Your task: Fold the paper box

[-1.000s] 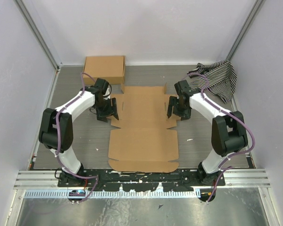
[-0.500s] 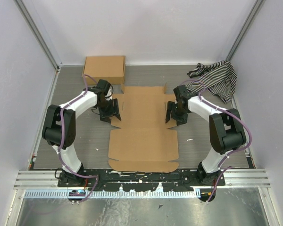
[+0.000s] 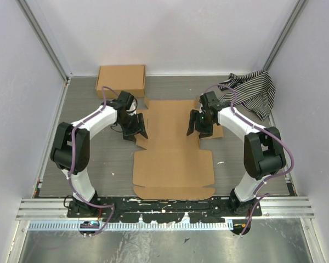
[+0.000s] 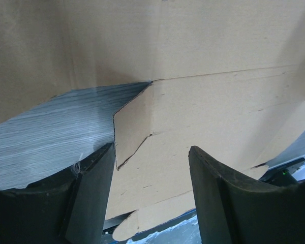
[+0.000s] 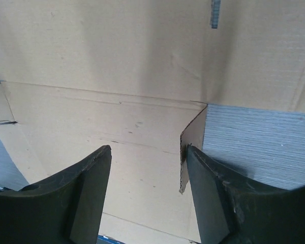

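The paper box [image 3: 172, 150] lies mostly flat in the middle of the table, a brown die-cut sheet with its long axis running front to back. My left gripper [image 3: 136, 126] is open at the sheet's left side, where a side flap stands tilted up. In the left wrist view the open gripper [image 4: 151, 147] straddles the cardboard [image 4: 203, 101], with a flap edge by the left finger [image 4: 94, 188]. My right gripper [image 3: 197, 125] is open at the sheet's right side. In the right wrist view the open gripper [image 5: 148, 147] is over the cardboard [image 5: 117, 76], with a raised flap edge against the right finger [image 5: 213, 193].
A smaller closed brown box [image 3: 121, 81] sits at the back left, close behind the left arm. A black-and-white striped cloth [image 3: 252, 92] lies at the back right corner. White walls and metal posts enclose the grey table [image 3: 91, 168].
Both grippers have moved inward toward the sheet's middle, and the right side flap has dropped outward. The sheet has shifted slightly to the right.
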Action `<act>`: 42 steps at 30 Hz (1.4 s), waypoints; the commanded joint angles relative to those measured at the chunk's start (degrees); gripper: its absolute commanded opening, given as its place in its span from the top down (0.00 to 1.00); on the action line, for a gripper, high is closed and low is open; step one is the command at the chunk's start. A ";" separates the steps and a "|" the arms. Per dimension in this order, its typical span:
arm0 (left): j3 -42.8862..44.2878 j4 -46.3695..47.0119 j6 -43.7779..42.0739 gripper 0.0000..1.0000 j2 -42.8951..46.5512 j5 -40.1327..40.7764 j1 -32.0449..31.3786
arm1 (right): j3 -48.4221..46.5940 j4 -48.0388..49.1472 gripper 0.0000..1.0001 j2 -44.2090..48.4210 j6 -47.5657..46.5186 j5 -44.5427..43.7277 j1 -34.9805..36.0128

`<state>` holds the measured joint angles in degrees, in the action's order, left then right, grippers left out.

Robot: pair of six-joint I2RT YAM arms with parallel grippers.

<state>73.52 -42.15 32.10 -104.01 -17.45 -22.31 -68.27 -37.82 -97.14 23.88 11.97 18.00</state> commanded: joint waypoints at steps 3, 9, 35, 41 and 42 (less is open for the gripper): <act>5.11 1.88 2.45 0.34 -2.63 -2.39 -2.77 | -2.43 -0.07 0.35 0.35 -1.12 1.51 0.62; 7.76 2.50 3.59 0.35 -7.42 -3.16 -4.68 | 0.54 1.61 0.35 -1.38 -0.51 1.60 1.07; 16.23 -4.35 2.33 0.37 -17.48 2.59 -9.08 | -5.05 -0.60 0.34 -10.35 1.00 -4.50 6.41; 31.84 -14.44 -1.76 0.36 -15.54 9.77 -7.48 | -18.64 -8.80 0.33 -7.89 -1.92 -12.04 6.20; 35.25 -15.82 -2.23 0.36 -15.79 11.08 -6.64 | -21.21 -10.15 0.33 -7.92 -2.30 -13.14 6.03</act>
<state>97.93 -51.64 33.47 -120.29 -12.95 -30.94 -78.94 -44.07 -107.31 23.68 5.43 24.05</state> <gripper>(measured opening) 0.640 0.665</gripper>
